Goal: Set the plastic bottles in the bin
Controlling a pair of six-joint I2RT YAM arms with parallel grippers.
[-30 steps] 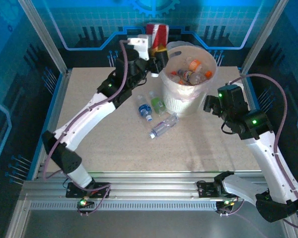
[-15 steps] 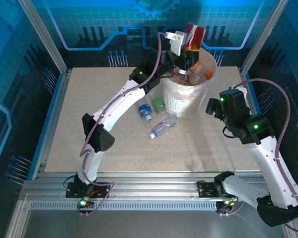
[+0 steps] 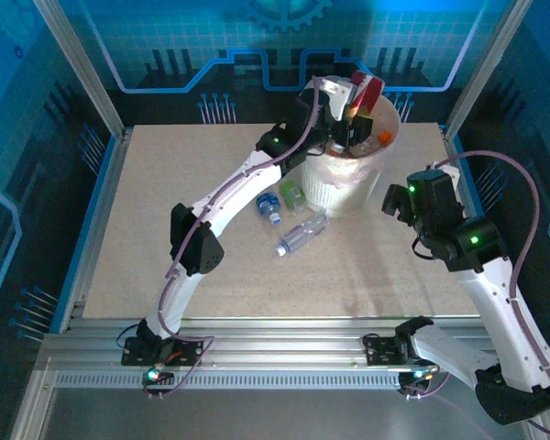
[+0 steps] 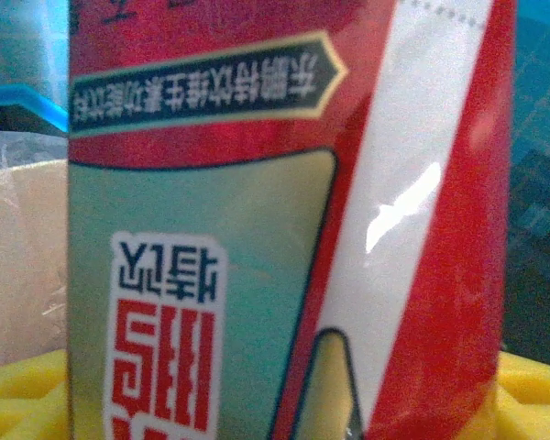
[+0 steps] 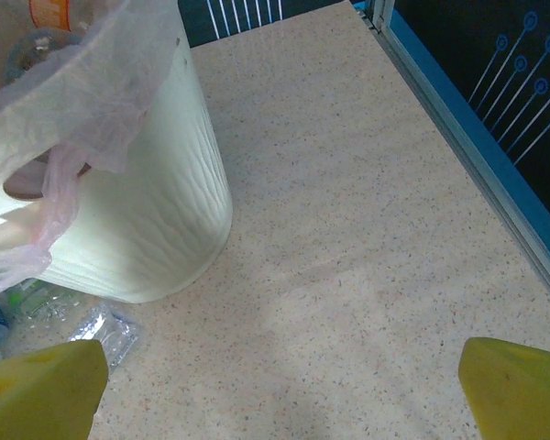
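My left gripper reaches over the white ribbed bin and is opening around a red-labelled plastic bottle, just above the bin's mouth. In the left wrist view that bottle's label sits between my yellow fingers. Several bottles lie inside the bin. Left of the bin on the table lie a blue-labelled bottle, a green one and a clear one. My right gripper hovers open to the right of the bin, nothing between its fingers.
A translucent bag liner hangs over the bin's rim. The clear bottle lies against the bin's base. The table's blue right edge rail runs close by. The speckled tabletop spreads to the left and front.
My left arm has swung from the left of the bin to over its mouth, carrying the red-labelled bottle lower and to the right. The right arm has barely shifted.
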